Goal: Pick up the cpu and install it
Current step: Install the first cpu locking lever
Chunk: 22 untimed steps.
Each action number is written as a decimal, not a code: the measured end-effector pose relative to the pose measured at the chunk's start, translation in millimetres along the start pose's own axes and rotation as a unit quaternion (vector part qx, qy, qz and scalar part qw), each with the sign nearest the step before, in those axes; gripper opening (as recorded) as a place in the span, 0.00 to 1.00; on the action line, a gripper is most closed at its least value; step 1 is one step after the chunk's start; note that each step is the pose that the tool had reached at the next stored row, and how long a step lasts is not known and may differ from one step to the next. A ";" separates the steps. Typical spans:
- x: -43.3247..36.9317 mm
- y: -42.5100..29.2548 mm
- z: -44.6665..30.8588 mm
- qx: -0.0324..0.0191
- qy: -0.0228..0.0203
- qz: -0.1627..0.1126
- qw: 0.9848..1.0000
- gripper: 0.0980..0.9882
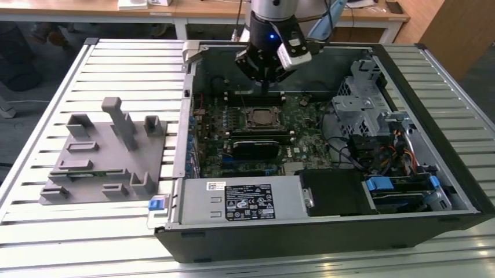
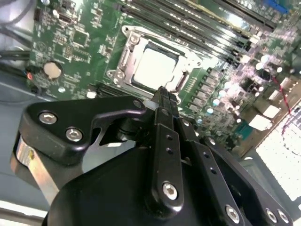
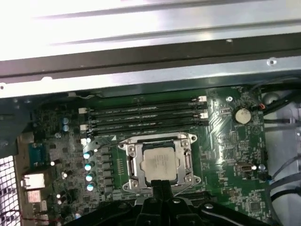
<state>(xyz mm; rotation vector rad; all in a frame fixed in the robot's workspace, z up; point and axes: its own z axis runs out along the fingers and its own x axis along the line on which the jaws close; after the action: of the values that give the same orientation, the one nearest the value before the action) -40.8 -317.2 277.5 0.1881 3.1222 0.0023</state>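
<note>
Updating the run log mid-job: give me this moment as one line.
hand: shut, holding nothing, tip by socket edge | cpu: lying in socket | board: motherboard in open case

Legible text: none.
Power supply unit (image 1: 193, 202), lower centre of the exterior view: one large black-and-white rating label (image 1: 249, 204) and one small white sticker (image 1: 217, 185), print too small to read.
Motherboard (image 3: 225, 141) (image 2: 70, 42), in both wrist views: white silkscreen marks, illegible.

Exterior view high over computer case (image 1: 309, 243), both wrist views close, all sharing socket (image 3: 134, 165)
</note>
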 end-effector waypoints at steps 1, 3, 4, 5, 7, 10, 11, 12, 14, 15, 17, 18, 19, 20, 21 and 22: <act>3.5 -0.4 0.1 0.000 0.000 0.000 1.000 0.01; 11.7 -1.4 0.6 0.000 0.000 0.000 1.000 0.01; 15.6 -1.9 0.8 0.000 0.000 0.000 1.000 0.01; 18.7 -2.2 1.1 0.000 0.000 0.000 1.000 0.01; 21.0 -2.5 1.8 0.000 0.000 -0.006 1.000 0.01; 21.3 -2.6 3.2 -0.001 0.000 -0.032 0.999 0.01; 22.5 -2.7 3.9 -0.001 0.000 -0.035 0.999 0.01; 24.9 -3.0 4.4 0.000 0.000 -0.036 0.999 0.01; 31.6 -3.9 5.4 -0.001 0.000 -0.037 0.999 0.01; 35.4 -4.3 5.9 -0.001 -0.001 -0.036 0.999 0.01; 42.7 -5.2 6.5 -0.002 -0.002 -0.037 0.999 0.01; 46.0 -5.5 6.8 -0.002 -0.002 -0.037 0.999 0.01; 49.1 -5.9 7.2 -0.002 -0.002 -0.037 0.999 0.01; 51.6 -6.3 7.6 -0.002 -0.002 -0.037 0.999 0.01; 54.2 -6.5 8.1 -0.002 -0.003 -0.037 0.999 0.01; 56.7 -6.8 8.5 -0.002 -0.003 -0.038 0.999 0.01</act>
<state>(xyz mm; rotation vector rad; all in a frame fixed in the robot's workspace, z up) -97.7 -317.2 268.2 0.0703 3.1214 0.0068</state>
